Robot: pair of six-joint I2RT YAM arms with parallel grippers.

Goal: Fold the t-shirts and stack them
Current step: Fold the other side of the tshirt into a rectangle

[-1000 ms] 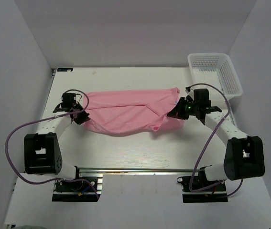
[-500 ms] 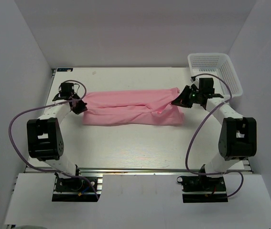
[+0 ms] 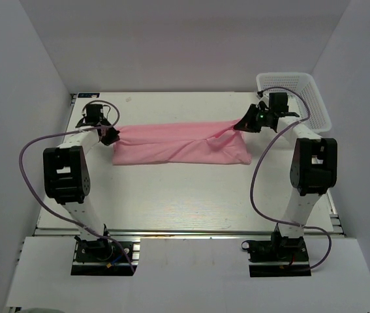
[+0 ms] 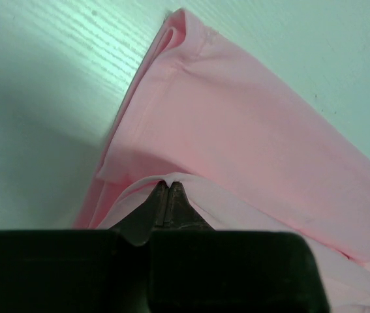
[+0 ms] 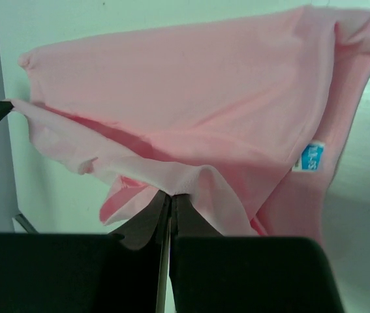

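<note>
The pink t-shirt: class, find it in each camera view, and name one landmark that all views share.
Top external: t-shirt stretches as a band across the far half of the table.
Left wrist: t-shirt fills centre and right.
Right wrist: t-shirt spans the upper frame.
Shared landmark: the white table under it.

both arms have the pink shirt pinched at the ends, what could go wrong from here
1. The left gripper and right gripper each pinch only a thin edge of the t-shirt; pulling it tauter might slip it free.
2. The fabric is bunched unevenly near the right end, so the fold may land crooked.
3. The right gripper sits close to the white basket and might nudge it on a wide swing.
</note>
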